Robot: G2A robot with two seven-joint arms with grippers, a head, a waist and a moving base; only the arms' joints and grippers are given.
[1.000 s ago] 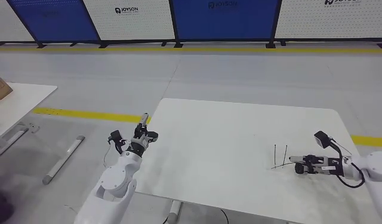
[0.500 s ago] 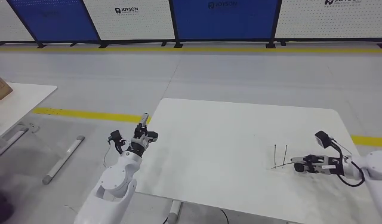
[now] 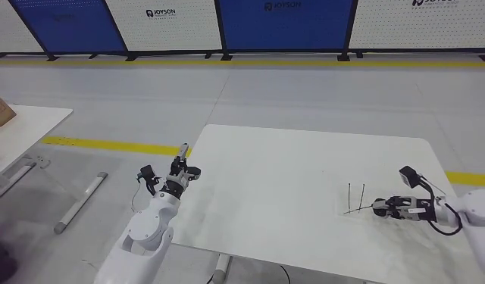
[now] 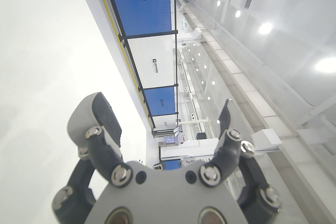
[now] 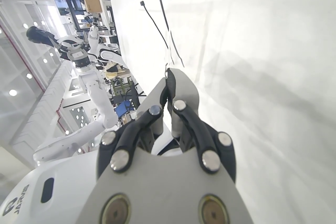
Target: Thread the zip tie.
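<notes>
Pinching one thin black plastic zip tie (image 3: 358, 209), right gripper (image 5: 167, 72) lies low over white table (image 3: 288, 185); left gripper (image 4: 165, 109) spread apart.

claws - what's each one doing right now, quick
left claw: open, nothing in it
right claw: closed, apparently pinching the end of a zip tie

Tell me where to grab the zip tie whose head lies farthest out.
Take the zip tie by its tail, the end nearest the right gripper, coming from above and closing across the strap. It lies flat and thin, its head pointing away, probably best left free.
</notes>
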